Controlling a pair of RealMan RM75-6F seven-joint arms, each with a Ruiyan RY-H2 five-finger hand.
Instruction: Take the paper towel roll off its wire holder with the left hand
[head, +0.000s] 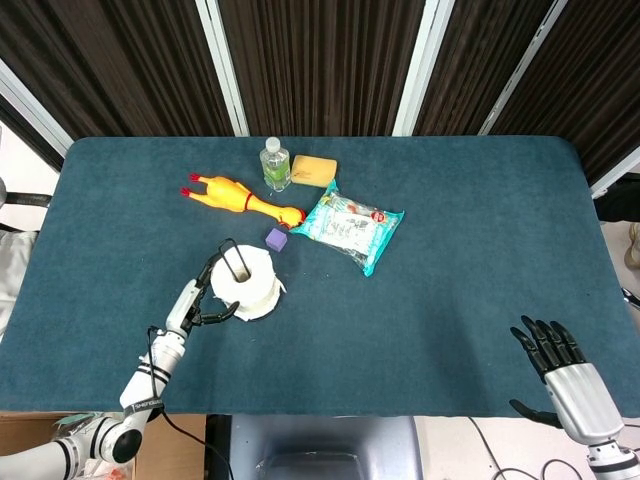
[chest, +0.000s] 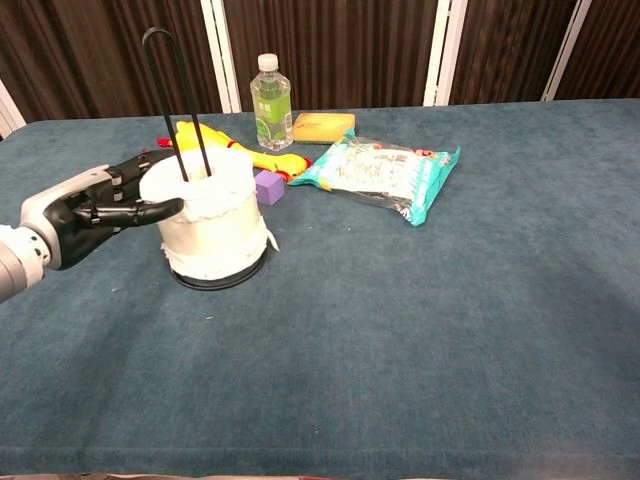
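Observation:
A white paper towel roll (head: 250, 287) (chest: 212, 228) stands on a black wire holder (chest: 166, 92) whose tall loop rises through its core. My left hand (head: 199, 300) (chest: 92, 210) is at the roll's left side. Its thumb lies across the near face and its fingers reach round the far side, but it is still open. The roll sits down on the holder's base ring. My right hand (head: 560, 366) rests at the table's near right corner, fingers spread, holding nothing. The chest view does not show it.
Behind the roll lie a purple cube (head: 276, 239), a yellow rubber chicken (head: 236, 195), a water bottle (head: 276, 165), a yellow sponge (head: 314, 169) and a teal snack packet (head: 351, 226). The blue table (head: 460, 280) runs bare toward the right.

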